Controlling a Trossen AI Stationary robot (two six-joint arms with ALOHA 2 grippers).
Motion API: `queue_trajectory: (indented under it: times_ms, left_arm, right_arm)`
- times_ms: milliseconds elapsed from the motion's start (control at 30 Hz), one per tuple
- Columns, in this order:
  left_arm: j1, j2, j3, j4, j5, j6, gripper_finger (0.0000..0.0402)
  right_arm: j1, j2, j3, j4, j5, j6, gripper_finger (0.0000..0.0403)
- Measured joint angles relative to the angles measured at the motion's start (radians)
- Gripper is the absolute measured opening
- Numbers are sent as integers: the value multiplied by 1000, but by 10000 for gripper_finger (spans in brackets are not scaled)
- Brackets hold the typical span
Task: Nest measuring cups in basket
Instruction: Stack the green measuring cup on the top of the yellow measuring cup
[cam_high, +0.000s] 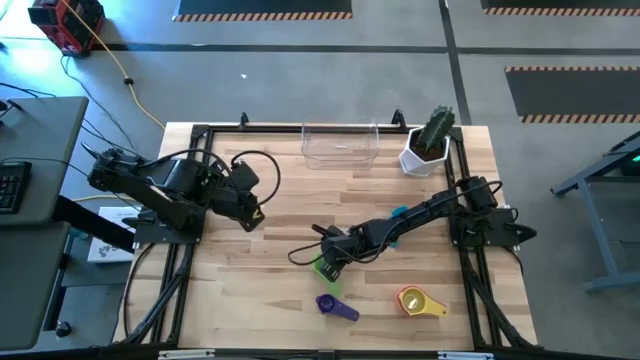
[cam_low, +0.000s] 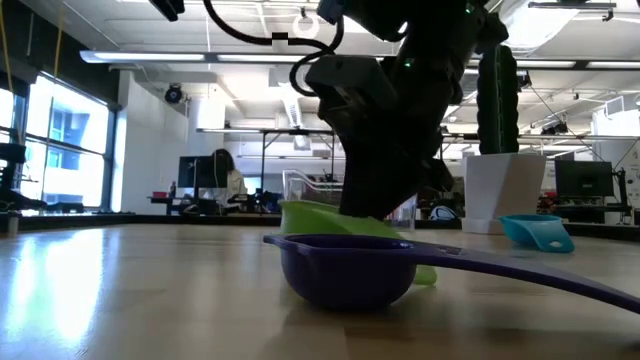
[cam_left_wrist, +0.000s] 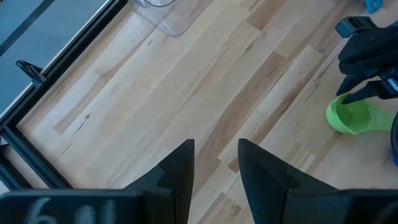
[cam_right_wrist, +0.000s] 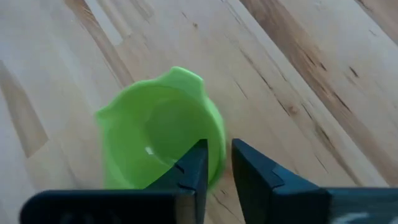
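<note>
A green measuring cup (cam_right_wrist: 155, 134) stands open side up on the wooden table, left of centre toward the near edge, with my right gripper (cam_right_wrist: 219, 168) closing on its wall. A purple cup (cam_high: 335, 306) lies nearer the front edge. To its right a yellow cup (cam_high: 422, 302) holds a red one inside it. A teal cup (cam_high: 398, 213) shows beside the right arm. The clear basket (cam_high: 341, 145) stands at the far edge. My left gripper (cam_left_wrist: 214, 171) hovers open over bare wood at the left, with nothing between its fingers. My right gripper is closing on the green cup's wall (cam_right_wrist: 217, 149) on the side toward the arm, with one finger (cam_right_wrist: 194, 168) inside the bowl and the other (cam_right_wrist: 252, 171) outside. The fingers slant down from the table's right. The cup's base rests on the table.
A white pot with a cactus (cam_high: 428, 145) stands right of the basket at the far edge. A black frame (cam_high: 190, 180) runs along the table's sides. Bare wood lies between the cups and the basket.
</note>
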Motion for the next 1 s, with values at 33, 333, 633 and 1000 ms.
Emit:
queue_trajectory:
  times_ms: [33, 333, 633, 1000]
  left_arm:
    - [0, 0, 0, 0, 0, 0, 115]
    - [0, 0, 1, 0, 0, 1, 115]
    - [0, 0, 1, -1, 0, 1, 115]
    - [0, 0, 1, -1, 4, 0, 115]
  right_arm:
    - [0, 0, 0, 4, 0, 0, 56]
    - [0, -2, 0, 5, -7, -29, 8]
    - [0, -99, 0, -104, -53, -117, 3]
    - [33, -310, 1, -277, -52, -216, 1]
